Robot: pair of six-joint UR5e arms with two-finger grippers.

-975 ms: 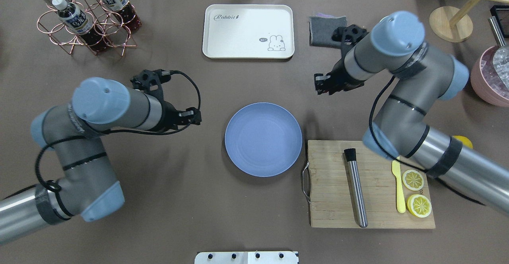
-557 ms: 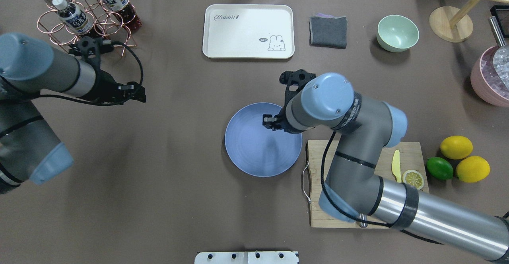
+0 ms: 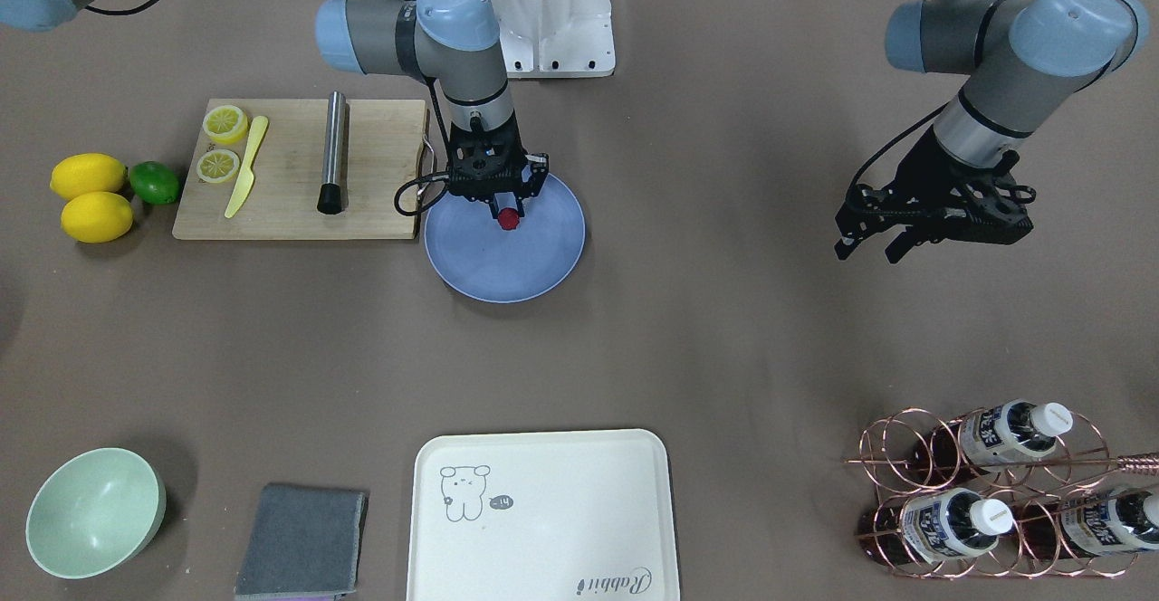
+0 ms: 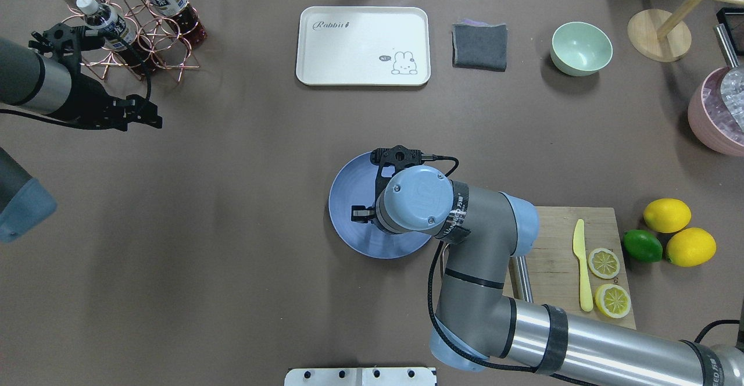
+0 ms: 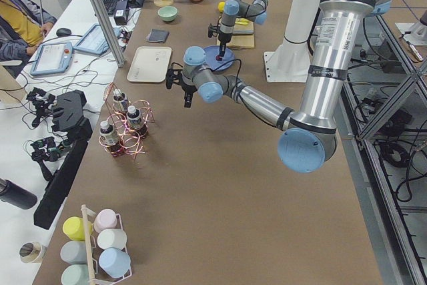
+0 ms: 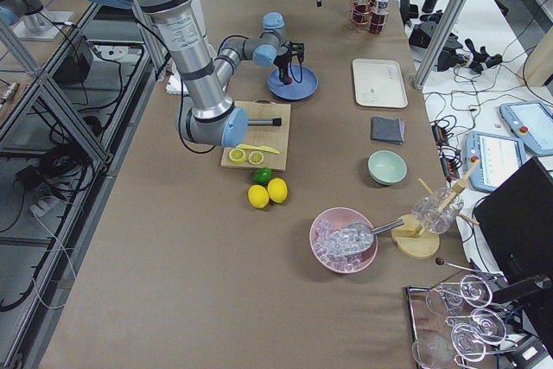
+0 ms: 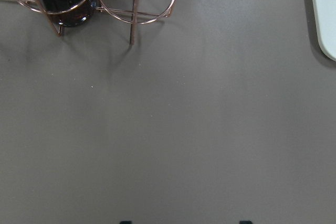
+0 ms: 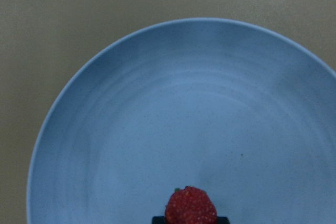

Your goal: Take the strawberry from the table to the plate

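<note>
One strawberry (image 3: 509,218) sits at the tip of the right end effector (image 3: 507,208), over the robot-side part of the single blue plate (image 3: 534,266). The end effector is opening around the berry. The right wrist view cuts off the berry's lower edge, and only a dark strip of the fingertips shows there. Whether the berry touches the plate surface cannot be settled, though it appears just clear of it. In the overhead view the right arm's wrist hides the berry and covers part of the plate.

The right arm reaches across the cutting board (image 3: 290,176), its wrist pointing straight down. The left arm is held well apart from the plate, above bare worktop (image 3: 724,357) near the bottle rack (image 3: 987,492). The left end effector (image 3: 869,248) is tilted downward with its fingers spread and nothing between them.

Count:
- two whole lemons (image 3: 88,176)
- one lime (image 3: 154,183)
- two lemon halves (image 3: 225,123) on the board
- one yellow knife (image 3: 246,166)
- one metal muddler (image 3: 332,153)
- three bottles in the rack
- one cream tray (image 3: 543,515)
- one green bowl (image 3: 95,512)
- one grey cloth (image 3: 303,542)
</note>
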